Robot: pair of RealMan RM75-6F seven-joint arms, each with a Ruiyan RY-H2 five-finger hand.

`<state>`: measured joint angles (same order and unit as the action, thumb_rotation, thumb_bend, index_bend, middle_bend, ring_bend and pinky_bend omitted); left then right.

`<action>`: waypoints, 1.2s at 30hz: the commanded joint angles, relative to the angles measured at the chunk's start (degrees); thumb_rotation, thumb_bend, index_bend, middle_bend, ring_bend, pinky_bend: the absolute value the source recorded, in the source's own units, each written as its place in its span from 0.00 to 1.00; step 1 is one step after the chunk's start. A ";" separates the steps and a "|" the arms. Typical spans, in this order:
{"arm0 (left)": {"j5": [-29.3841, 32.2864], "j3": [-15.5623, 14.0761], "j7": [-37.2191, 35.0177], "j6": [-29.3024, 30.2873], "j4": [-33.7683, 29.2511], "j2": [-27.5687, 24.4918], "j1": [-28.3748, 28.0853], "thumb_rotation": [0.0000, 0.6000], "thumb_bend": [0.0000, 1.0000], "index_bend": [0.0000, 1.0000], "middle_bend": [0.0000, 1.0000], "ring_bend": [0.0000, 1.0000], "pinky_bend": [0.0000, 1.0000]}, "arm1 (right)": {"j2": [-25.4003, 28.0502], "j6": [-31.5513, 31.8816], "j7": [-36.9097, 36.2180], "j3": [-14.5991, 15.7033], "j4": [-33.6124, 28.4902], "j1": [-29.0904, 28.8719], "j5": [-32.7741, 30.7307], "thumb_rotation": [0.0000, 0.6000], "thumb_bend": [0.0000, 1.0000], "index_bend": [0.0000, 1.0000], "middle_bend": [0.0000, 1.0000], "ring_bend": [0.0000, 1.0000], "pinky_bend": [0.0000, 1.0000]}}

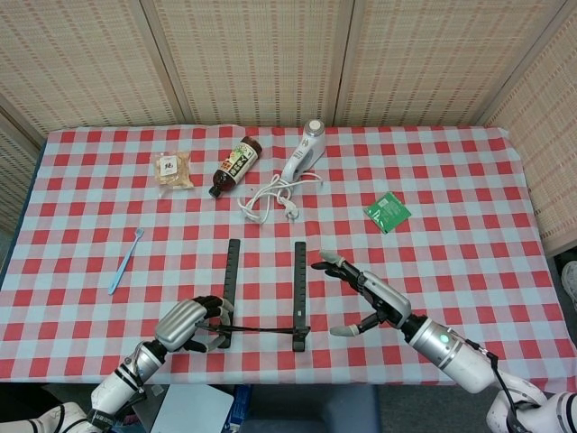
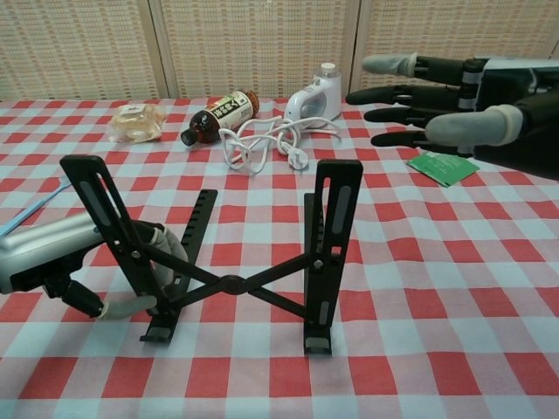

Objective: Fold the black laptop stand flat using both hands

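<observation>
Stand: black laptop stand (image 2: 229, 253), slotted bars, crossed struts, still raised.
Left hand (image 1: 187, 322): fingers touching its left bar; grasp unclear.
Right hand (image 2: 437, 96): spread, empty.
Surface: red-white checked tablecloth (image 1: 451, 262); woven screens (image 1: 252, 54) behind.

Bare checked cloth lies wide open across the right half of the frame, broken by the green packet (image 1: 388, 212) and the right hand. In the lower centre the laptop stand (image 1: 264, 298) blocks passage, its crossbars closing the gap between its rails. Bottle (image 1: 234, 167), cable (image 1: 270, 197), white appliance (image 1: 303, 153) crowd the upper centre.
</observation>
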<state>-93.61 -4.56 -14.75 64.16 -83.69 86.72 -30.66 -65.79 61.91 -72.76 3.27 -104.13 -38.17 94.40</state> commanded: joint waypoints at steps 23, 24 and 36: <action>1.07 0.29 2.64 -0.76 -0.03 -0.08 0.03 1.00 0.35 0.49 0.30 0.26 0.34 | 0.21 0.13 0.01 -0.35 0.11 0.86 0.34 1.00 0.00 0.00 0.11 0.00 0.03; 1.08 0.29 2.72 -0.80 -0.02 -0.07 0.02 1.00 0.35 0.49 0.30 0.26 0.35 | 0.25 0.16 0.07 -0.35 0.10 0.91 0.34 1.00 0.00 0.00 0.11 0.00 0.03; 1.85 0.66 4.32 -0.89 -0.28 -0.46 0.21 1.00 0.35 0.49 0.30 0.26 0.34 | 0.38 0.21 -0.06 -0.48 0.21 1.12 0.51 1.00 0.01 0.00 0.11 0.00 0.03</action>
<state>-91.81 -3.94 -10.56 63.27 -83.92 86.35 -30.47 -65.41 62.11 -72.82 2.79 -103.92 -37.05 94.90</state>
